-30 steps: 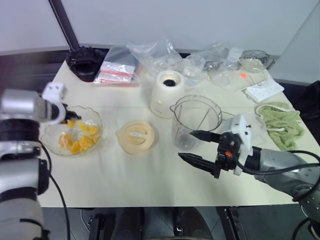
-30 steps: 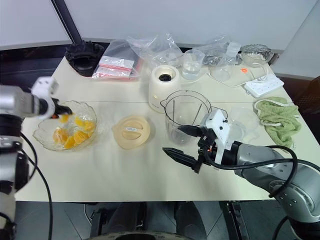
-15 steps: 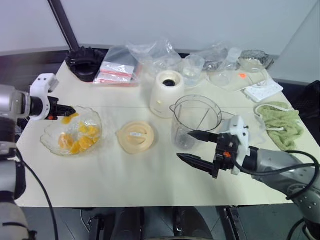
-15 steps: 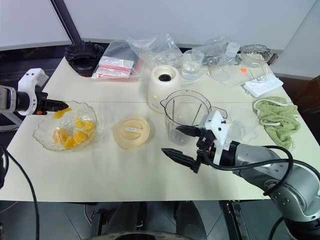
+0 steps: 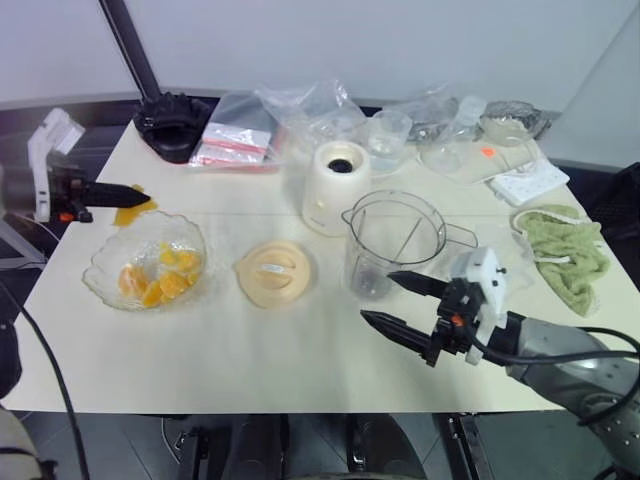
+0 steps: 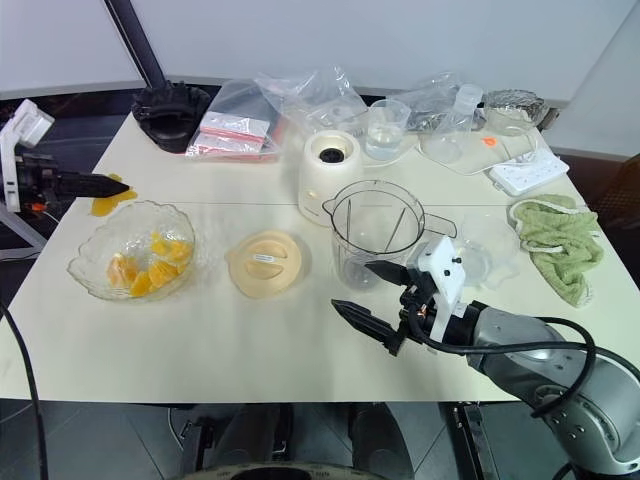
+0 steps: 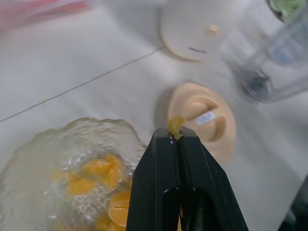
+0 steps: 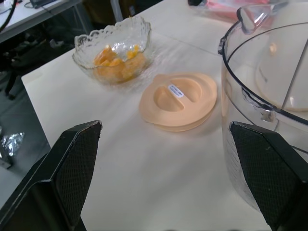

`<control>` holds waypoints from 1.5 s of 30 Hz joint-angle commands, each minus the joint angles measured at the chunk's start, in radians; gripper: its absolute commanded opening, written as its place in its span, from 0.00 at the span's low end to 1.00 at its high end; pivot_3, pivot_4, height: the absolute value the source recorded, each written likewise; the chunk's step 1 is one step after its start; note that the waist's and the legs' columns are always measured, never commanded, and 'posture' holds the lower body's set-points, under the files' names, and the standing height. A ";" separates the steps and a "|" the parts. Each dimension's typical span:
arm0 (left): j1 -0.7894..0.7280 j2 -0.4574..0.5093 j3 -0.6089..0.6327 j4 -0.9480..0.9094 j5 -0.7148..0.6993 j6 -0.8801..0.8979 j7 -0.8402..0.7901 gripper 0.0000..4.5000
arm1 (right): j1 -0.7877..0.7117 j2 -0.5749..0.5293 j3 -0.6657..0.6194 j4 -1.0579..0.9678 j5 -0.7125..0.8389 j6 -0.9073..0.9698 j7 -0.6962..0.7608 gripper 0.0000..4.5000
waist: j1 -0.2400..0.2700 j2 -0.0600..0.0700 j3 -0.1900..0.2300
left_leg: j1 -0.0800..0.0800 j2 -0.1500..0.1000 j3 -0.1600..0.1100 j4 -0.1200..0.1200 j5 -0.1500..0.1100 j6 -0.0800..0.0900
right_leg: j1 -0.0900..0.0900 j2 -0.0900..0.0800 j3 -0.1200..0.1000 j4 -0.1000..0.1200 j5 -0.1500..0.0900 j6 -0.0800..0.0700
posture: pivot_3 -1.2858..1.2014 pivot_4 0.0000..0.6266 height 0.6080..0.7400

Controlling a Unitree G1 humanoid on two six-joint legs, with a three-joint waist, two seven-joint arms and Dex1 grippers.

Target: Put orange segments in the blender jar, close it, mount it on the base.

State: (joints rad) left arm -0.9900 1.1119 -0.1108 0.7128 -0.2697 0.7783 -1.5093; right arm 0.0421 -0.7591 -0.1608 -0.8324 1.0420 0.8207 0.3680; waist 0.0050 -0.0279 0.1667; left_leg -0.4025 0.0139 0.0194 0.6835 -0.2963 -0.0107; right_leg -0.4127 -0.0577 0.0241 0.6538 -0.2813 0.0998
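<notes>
A: Where are your two grippers?

B: Take the jar as your landmark. Your left gripper is far to its left, raised past the table edge, beyond the bowl. Its fingers are pressed together, and a piece of orange is pinched at the very tips. From the head you see the orange scrap hanging just under the fingertips.

A: And the right one?

B: Your right gripper hovers just in front of the jar, near its bottom right. Its fingers are spread wide with nothing between them. From its wrist, the jar wall sits just inside one finger, but you cannot tell whether they touch.

A: Where are the segments?

B: Most of your segments lie in the bowl, well to the left of the jar. The bowl stands on the table, with the lid between it and the jar.

A: Is the jar on the base?

B: No. The jar stands upright on the table, open at the top, handle pointing right. The base stands just behind and to the left of it, its dark socket uncovered. The lid lies flat just left of the jar, touching neither jar nor bowl.

A: Anything else near the jar?

B: A green cloth lies well to its right, and plastic bags and small cups are behind it, past the base.
</notes>
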 commanded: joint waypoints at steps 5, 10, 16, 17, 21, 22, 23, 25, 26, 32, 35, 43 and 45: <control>0.014 0.014 0.029 0.082 0.034 -0.094 -0.036 0.01 | 0.006 0.051 0.041 -0.077 -0.006 -0.023 -0.064 1.00 | -0.001 0.000 0.000 | 0.000 0.000 0.000 0.000 0.000 0.000 | 0.000 0.000 0.000 0.000 0.000 0.000 | 0.52 0.24 1.00; -0.075 -0.021 0.004 0.070 0.062 -0.075 -0.059 0.01 | 0.020 0.073 0.063 -0.105 0.002 -0.015 -0.110 1.00 | 0.008 0.000 0.000 | -0.001 0.000 -0.001 0.001 0.000 0.000 | 0.000 0.000 0.000 0.000 0.000 0.000 | 0.52 0.24 1.00; -0.222 -0.070 -0.008 0.111 0.090 -0.092 -0.086 0.01 | 0.045 0.076 0.058 -0.106 0.002 -0.022 -0.138 1.00 | 0.004 -0.001 0.000 | -0.002 0.000 -0.001 0.002 0.000 0.000 | 0.000 0.001 0.000 0.000 0.000 0.000 | 0.52 0.24 1.00; -0.252 -0.085 -0.013 0.116 0.090 -0.090 -0.095 0.01 | 0.054 0.076 0.053 -0.106 0.000 -0.023 -0.144 1.00 | 0.004 -0.001 0.000 | -0.002 0.000 -0.001 0.002 0.000 0.000 | 0.000 0.001 0.000 0.000 0.000 0.000 | 0.52 0.24 1.00; -0.347 -0.158 -0.084 0.088 0.040 -0.086 -0.105 0.01 | 0.097 0.089 0.027 -0.110 -0.011 -0.037 -0.183 1.00 | 0.006 -0.001 0.000 | -0.003 0.000 -0.001 0.002 0.000 0.000 | -0.001 0.002 -0.001 0.000 0.000 0.001 | 0.52 0.24 1.00; -0.367 -0.184 -0.110 0.082 0.022 -0.091 -0.105 0.01 | 0.108 0.097 0.019 -0.114 -0.015 -0.043 -0.200 1.00 | 0.007 -0.001 0.000 | -0.003 0.000 -0.001 0.002 0.000 0.000 | -0.001 0.002 0.000 0.000 0.000 0.001 | 0.52 0.24 1.00; -0.388 -0.211 -0.135 0.081 0.006 -0.101 -0.105 0.01 | 0.121 0.105 0.009 -0.118 -0.016 -0.050 -0.217 1.00 | 0.007 -0.001 0.000 | -0.003 0.000 -0.002 0.002 0.000 0.000 | 0.000 0.002 0.000 0.000 0.000 0.001 | 0.52 0.24 1.00; -0.437 -0.288 -0.182 0.092 -0.026 -0.131 -0.105 0.01 | 0.170 0.113 -0.024 -0.138 -0.031 -0.062 -0.246 1.00 | 0.009 -0.001 0.000 | -0.003 -0.001 -0.002 0.002 0.000 0.000 | 0.000 0.001 0.000 0.000 0.001 0.001 | 0.52 0.24 1.00; -0.459 -0.325 -0.202 0.104 -0.039 -0.151 -0.105 0.01 | 0.198 0.116 -0.045 -0.149 -0.036 -0.067 -0.259 1.00 | 0.009 -0.001 0.000 | -0.003 -0.001 -0.002 0.002 0.000 0.000 | 0.000 0.001 0.000 0.000 0.001 0.001 | 0.52 0.24 1.00; -0.565 -0.546 -0.263 0.240 -0.050 -0.321 -0.105 0.01 | 0.359 0.111 -0.114 -0.215 -0.030 -0.140 -0.314 1.00 | -0.004 -0.001 0.000 | -0.005 -0.002 -0.002 0.003 -0.001 0.002 | -0.001 0.002 0.001 -0.002 0.001 0.003 | 0.52 0.24 1.00; -0.591 -0.670 -0.245 0.329 -0.024 -0.398 -0.105 0.01 | 0.415 0.085 -0.127 -0.215 -0.035 -0.204 -0.334 1.00 | -0.017 -0.001 0.000 | -0.004 -0.002 -0.001 0.003 -0.001 0.002 | -0.001 0.003 0.001 -0.001 0.001 0.003 | 0.52 0.24 1.00; -0.584 -0.906 -0.180 0.475 0.080 -0.562 -0.056 0.01 | 0.561 0.025 -0.244 -0.215 -0.006 -0.359 -0.363 1.00 | -0.018 -0.001 0.000 | -0.004 -0.002 0.000 0.003 -0.001 0.002 | -0.001 0.005 0.003 -0.001 0.001 0.003 | 0.52 0.24 1.00; -0.575 -0.937 -0.171 0.487 0.102 -0.598 -0.037 0.01 | 0.584 0.006 -0.255 -0.215 0.000 -0.386 -0.371 1.00 | -0.016 -0.001 0.000 | -0.004 -0.002 0.000 0.003 -0.001 0.002 | -0.001 0.006 0.004 -0.001 0.001 0.003 | 0.52 0.24 1.00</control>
State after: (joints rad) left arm -1.5551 0.1833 -0.3162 1.2026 -0.1855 0.2169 -1.5603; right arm 0.6195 -0.7427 -0.3847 -1.0155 1.0257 0.4737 0.0031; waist -0.0109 -0.0290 0.1667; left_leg -0.4063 0.0124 0.0191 0.6869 -0.2969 -0.0086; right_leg -0.4139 -0.0509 0.0275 0.6532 -0.2799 0.1025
